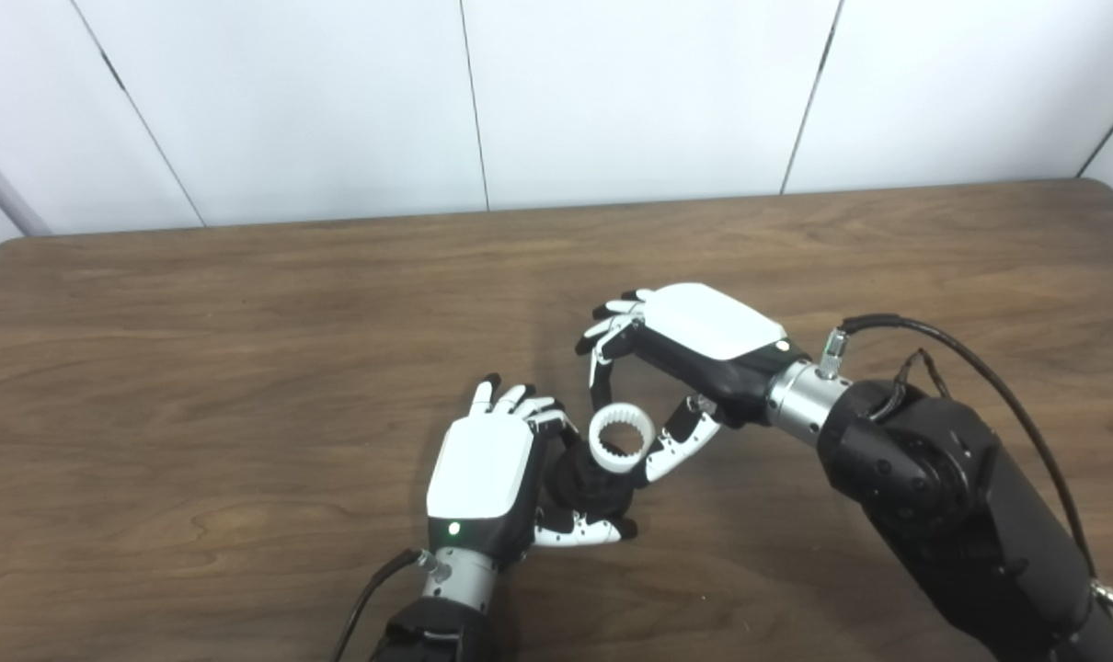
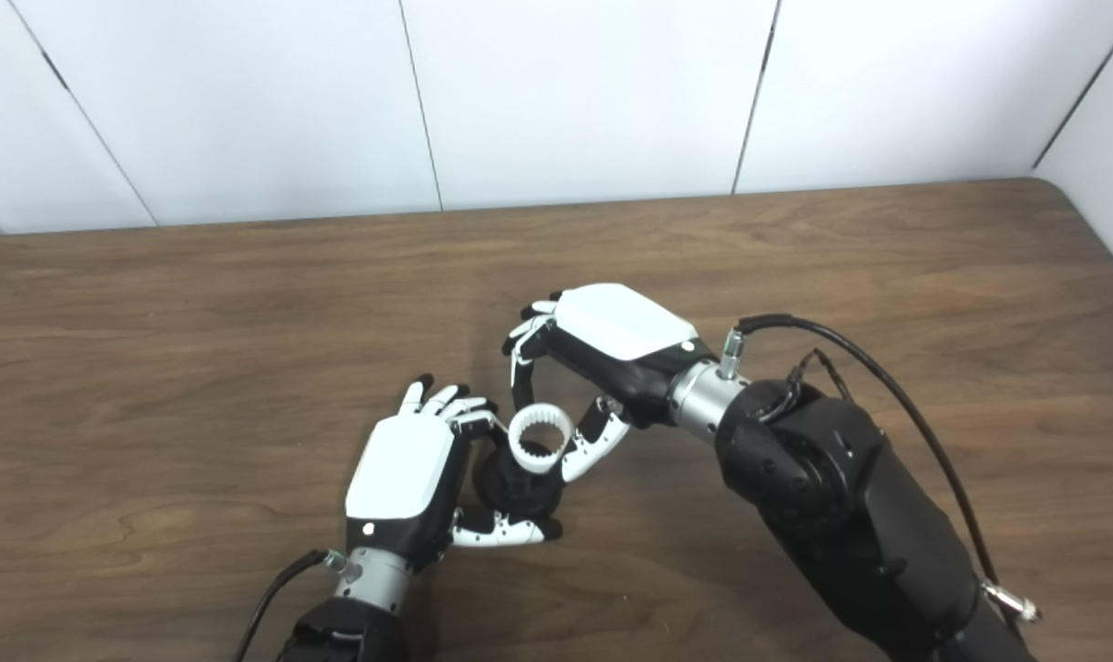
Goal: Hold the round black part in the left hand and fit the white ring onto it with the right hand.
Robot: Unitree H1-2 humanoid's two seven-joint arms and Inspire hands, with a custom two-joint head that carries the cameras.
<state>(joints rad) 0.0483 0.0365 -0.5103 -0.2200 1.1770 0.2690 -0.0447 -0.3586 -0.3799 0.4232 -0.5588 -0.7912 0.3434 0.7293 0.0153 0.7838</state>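
Note how your left hand [image 1: 483,478] clasps the round black part [image 1: 593,483] toward the worktop's [image 1: 244,368] near edge, while your right hand [image 1: 694,345] pinches the white ring [image 1: 622,439] atop it; a tilted ring would likely jam or slip free.

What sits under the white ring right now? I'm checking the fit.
Under the white ring is the round black part, gripped by the left hand. The right hand pinches the ring. Whether it is fully seated cannot be seen.
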